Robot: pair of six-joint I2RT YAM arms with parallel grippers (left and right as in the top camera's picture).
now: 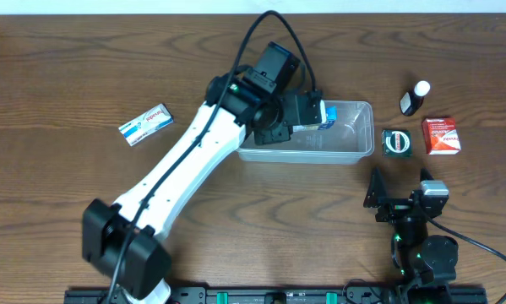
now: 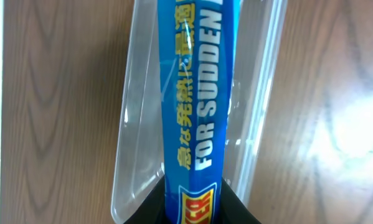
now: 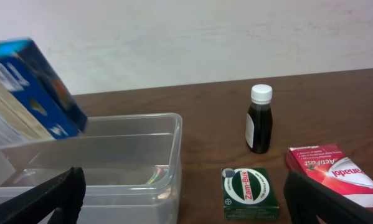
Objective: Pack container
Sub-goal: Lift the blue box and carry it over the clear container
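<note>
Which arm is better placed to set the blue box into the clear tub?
Left. The left gripper holds the blue box above the container; the right gripper is open and empty.

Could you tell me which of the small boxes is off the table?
The blue box, held by the left gripper over the container; the white-and-blue box, green Zam-Buk box and red box lie on the table.

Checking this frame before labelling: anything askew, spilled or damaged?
Nothing stands out. The blue box is tilted over the container only because the left end effector grips it. The bottle stands upright, capped; no spill, no visible damage.
</note>
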